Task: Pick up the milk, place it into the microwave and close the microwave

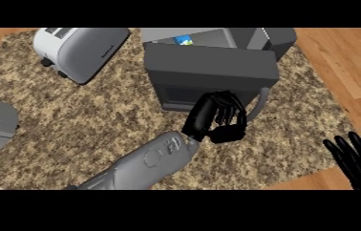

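Observation:
The grey microwave (264,39) stands at the back middle of the counter. Its dark door (208,70) is swung partway across the opening, with the pale handle (262,102) at its right end. Through the remaining gap I see the milk (185,40), a white and blue carton inside the cavity. My left hand (215,118) is against the door's outer face, near its lower edge, fingers relaxed and slightly bent, holding nothing. My right hand (345,153) rests open at the right edge, fingers up.
A silver toaster (81,51) lies at the back left. A grey rounded object (5,122) pokes in at the left edge. The speckled counter (84,125) ends at the right, where wooden floor (331,58) shows.

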